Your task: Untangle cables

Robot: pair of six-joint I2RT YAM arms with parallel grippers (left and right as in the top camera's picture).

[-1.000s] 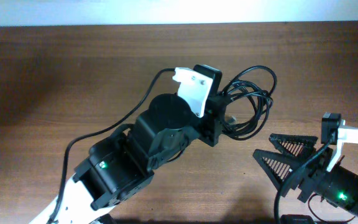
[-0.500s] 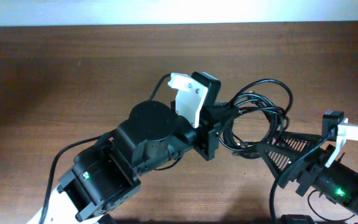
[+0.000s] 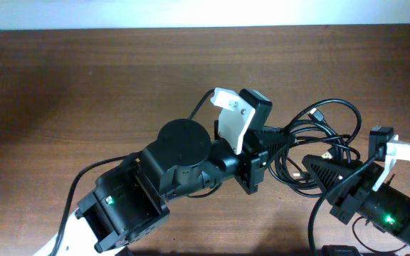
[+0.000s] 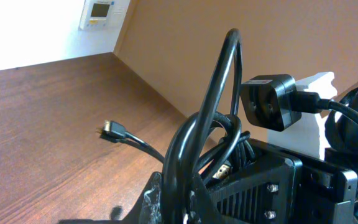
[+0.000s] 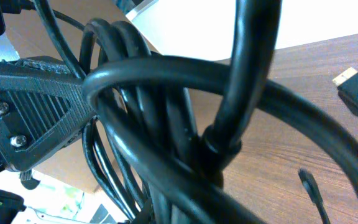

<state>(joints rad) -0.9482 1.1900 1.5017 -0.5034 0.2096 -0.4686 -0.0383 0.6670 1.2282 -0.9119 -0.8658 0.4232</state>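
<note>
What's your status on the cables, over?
Left gripper shut on the cables. Right gripper among the loops, jaws unclear. Cables one tangled bundle.

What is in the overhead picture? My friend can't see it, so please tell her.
The left arm reaches across a brown wooden table, and its jaws pinch a bundle of looping black cables near the middle. The right arm comes in from the lower right corner, with its jaws pointing into the loops.
</note>
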